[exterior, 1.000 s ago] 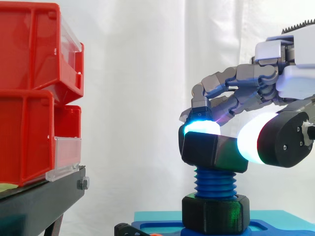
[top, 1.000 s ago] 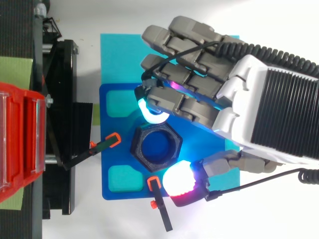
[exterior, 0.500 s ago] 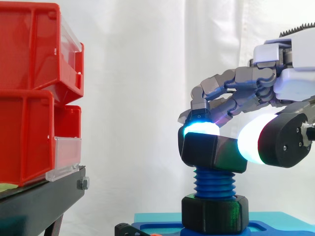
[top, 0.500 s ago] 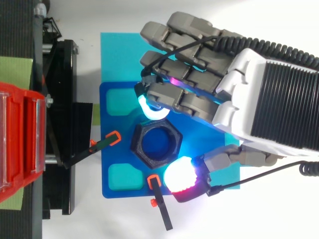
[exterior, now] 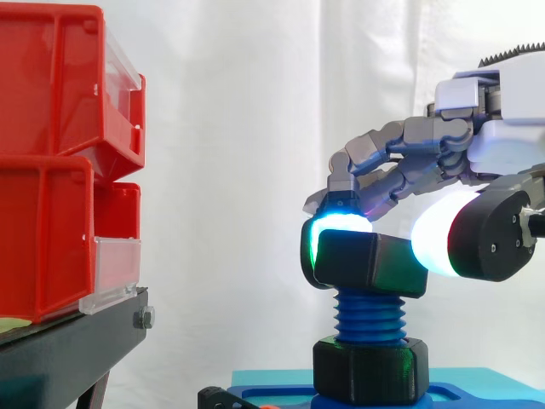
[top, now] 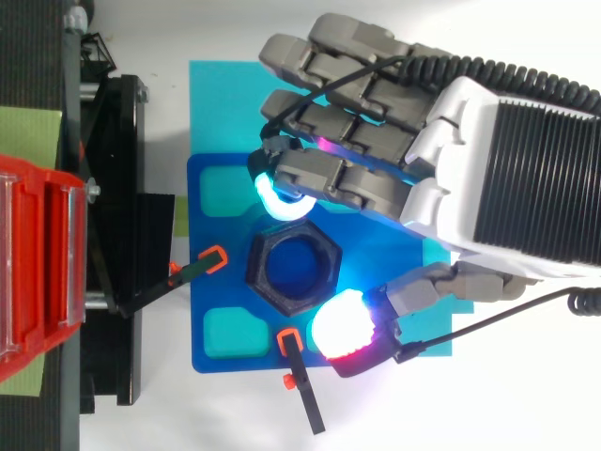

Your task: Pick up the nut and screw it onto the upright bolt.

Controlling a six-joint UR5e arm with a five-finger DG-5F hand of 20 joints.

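The black hex nut [exterior: 368, 262] sits on top of the upright blue bolt [exterior: 370, 315], with several bare threads below it. From above, the nut [top: 269, 282] rings the bolt's blue end [top: 294, 270]. My hand [top: 488, 160] reaches in from the right, fingers curled. One glowing cyan fingertip [exterior: 339, 223] is against the nut's far top edge, and the thick white thumb pad [exterior: 436, 243] presses its near right side. Between them the nut is pinched. The hand's grey body [exterior: 511, 128] hangs above and to the right.
A second black hex collar [exterior: 370, 371] sits at the bolt's foot on the blue base plate [top: 376, 254], over a cyan mat [top: 221, 103]. Two black clamps with orange tips [top: 202, 268] [top: 299, 385] lie beside it. Red bins [exterior: 51, 170] on the black stand [exterior: 68, 349] are left.
The hand has swung a little, its fingertip sliding left and the thumb shifting round the nut. The nut has turned slightly on the bolt.
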